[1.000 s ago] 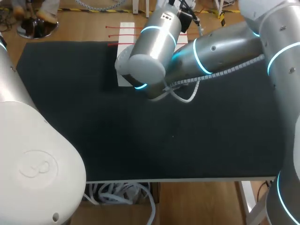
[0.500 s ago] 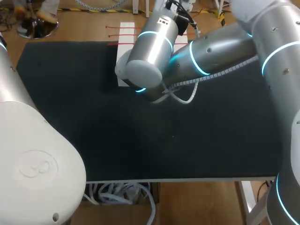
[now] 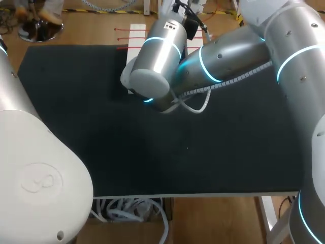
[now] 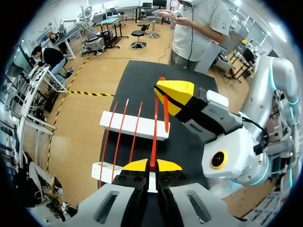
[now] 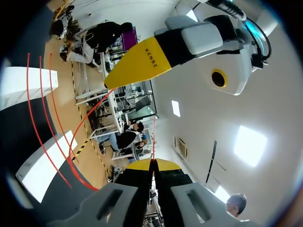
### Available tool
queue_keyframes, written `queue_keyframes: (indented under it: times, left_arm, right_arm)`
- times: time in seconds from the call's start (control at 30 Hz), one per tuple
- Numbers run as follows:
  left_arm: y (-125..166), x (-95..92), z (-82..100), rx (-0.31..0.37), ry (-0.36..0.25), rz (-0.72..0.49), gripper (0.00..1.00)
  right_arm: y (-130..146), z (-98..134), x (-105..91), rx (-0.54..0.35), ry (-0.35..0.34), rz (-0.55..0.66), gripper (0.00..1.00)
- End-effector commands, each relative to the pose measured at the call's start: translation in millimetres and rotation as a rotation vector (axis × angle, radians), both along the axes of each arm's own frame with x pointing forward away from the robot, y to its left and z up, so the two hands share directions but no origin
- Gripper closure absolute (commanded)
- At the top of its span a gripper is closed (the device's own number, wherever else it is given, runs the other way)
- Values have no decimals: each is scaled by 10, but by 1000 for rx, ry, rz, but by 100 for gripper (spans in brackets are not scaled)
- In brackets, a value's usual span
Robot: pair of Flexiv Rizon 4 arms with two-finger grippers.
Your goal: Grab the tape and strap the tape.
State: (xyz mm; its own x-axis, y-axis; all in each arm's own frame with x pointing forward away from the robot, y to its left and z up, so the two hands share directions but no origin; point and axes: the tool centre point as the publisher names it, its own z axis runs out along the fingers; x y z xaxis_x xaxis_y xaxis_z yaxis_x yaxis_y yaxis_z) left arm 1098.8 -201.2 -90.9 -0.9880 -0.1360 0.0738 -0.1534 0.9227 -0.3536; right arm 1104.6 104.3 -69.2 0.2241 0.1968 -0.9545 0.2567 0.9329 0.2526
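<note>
Red tape (image 4: 155, 132) stretches from my left claw (image 4: 149, 165), pinched fully closed on one end, toward twelve o'clock, where my right claw (image 4: 163, 92) clamps the other, held above the surface (image 4: 137, 80), ready for strapping.

Black surface (image 3: 101, 132) fills centre of frame. Right arm (image 3: 228, 53) enters from upper right, extends across to upper centre; its end joint covers most of a white block (image 3: 138, 31) at the far edge. Red tape (image 3: 123, 38) shows as 3 thin strips projecting left of block. Left arm (image 3: 35, 173): white housing, lower left corner.
</note>
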Motion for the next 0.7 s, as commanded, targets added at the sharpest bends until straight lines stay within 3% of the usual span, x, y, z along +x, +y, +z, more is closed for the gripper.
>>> queue_keyframes:
  times: [0.03, 0.7]
  left_arm:
    - [-5, 8, 14, 5, 3, -1, 100]
    - [-5, 8, 14, 5, 3, -1, 100]
  right_arm:
    - [38, -18, 26, -4, 2, -13, 100]
    - [192, -32, 56, -38, -10, -22, 100]
